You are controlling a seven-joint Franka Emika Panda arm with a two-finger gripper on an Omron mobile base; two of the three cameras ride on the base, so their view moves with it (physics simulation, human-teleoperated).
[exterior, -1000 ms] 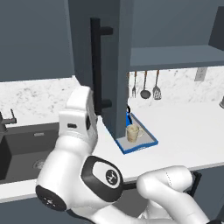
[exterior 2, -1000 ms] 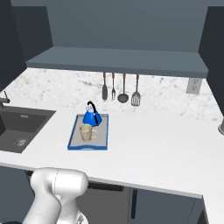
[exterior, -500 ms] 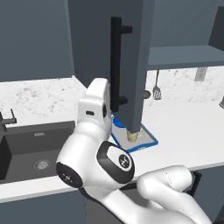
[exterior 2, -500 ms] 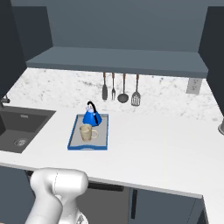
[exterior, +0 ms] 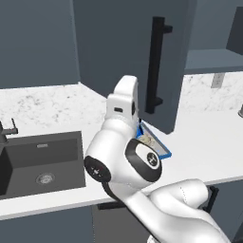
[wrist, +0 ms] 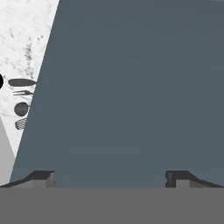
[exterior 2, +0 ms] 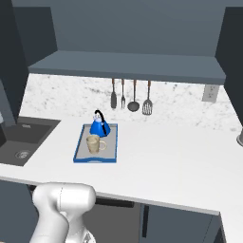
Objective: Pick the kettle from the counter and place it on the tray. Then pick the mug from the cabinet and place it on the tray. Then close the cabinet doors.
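Slate-blue and flat, the tall cabinet door panel (wrist: 131, 87) stands square ahead of my tool (wrist: 111, 177), very close, its long axis vertical like its black bar handle (exterior: 155, 64); my tool's jaws are spread wide and grip nothing. On the white desk (exterior 2: 180, 161) the blue-rimmed grey tray (exterior 2: 78, 153) already carries the bright blue kettle (exterior 2: 99, 126) and beige mug (exterior 2: 93, 143). I cannot tell whether my tips touch the panel, and the second door's position is unclear

Matt cabinet door (exterior: 128, 57), speckled marble-look backsplash (exterior 2: 161, 161).
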